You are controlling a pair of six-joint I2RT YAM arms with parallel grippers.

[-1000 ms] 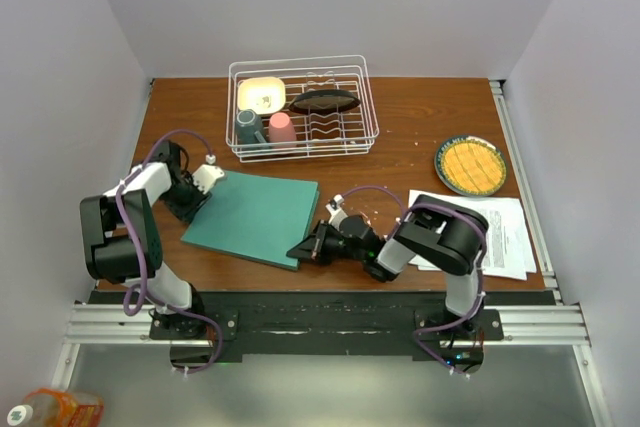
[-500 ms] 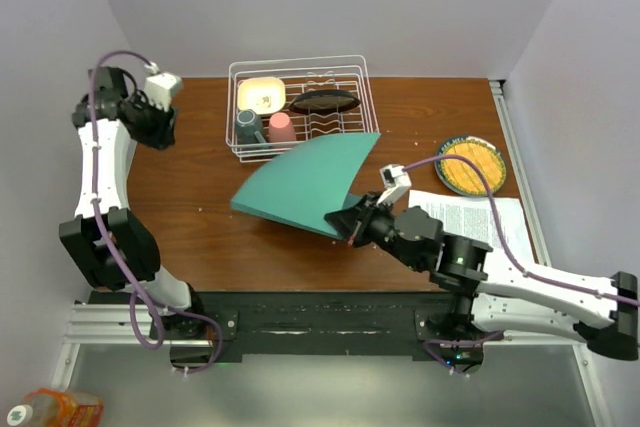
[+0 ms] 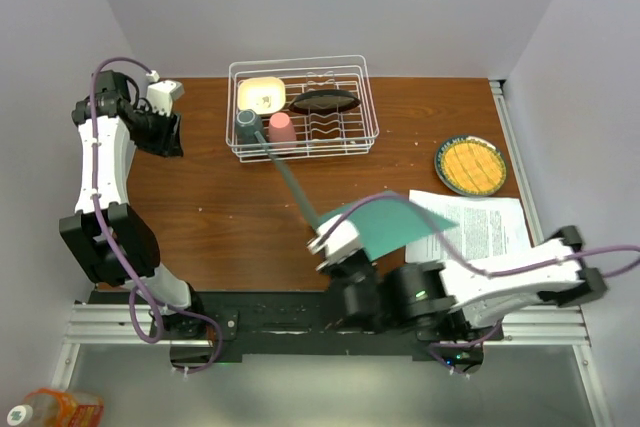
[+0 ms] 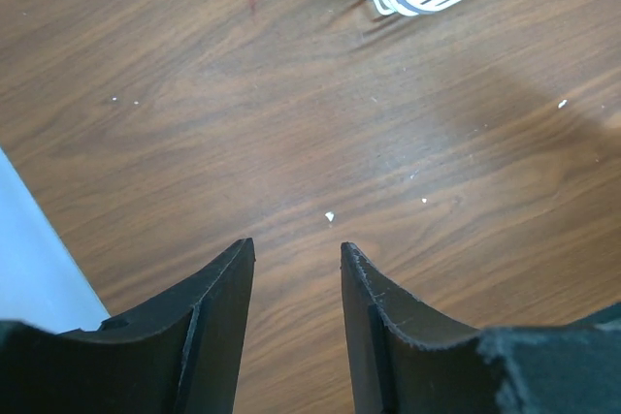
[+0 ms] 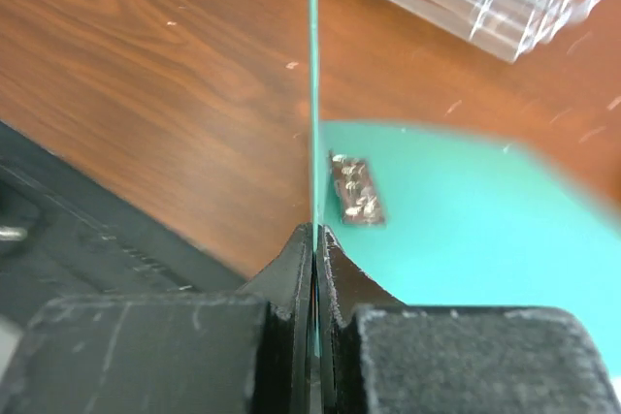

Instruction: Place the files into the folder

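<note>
**Folder held open.** Your right gripper (image 5: pixel 314 235) is pinching one cover of the folder (image 3: pixel 392 223) with its jaws shut tight on the thin edge. It is holding the folder near centre, overlapping the files (image 3: pixel 495 232). Your left gripper (image 4: pixel 296 254) is hovering far left, half open and empty. The floppy cover is likely risking a slip, or a swing into the dish rack (image 3: pixel 370 107). From above, the right fingers are hidden.

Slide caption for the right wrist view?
Right end effector pinches one cover of the open teal folder edge-on, its metal clip exposed, over the wooden table.
</note>
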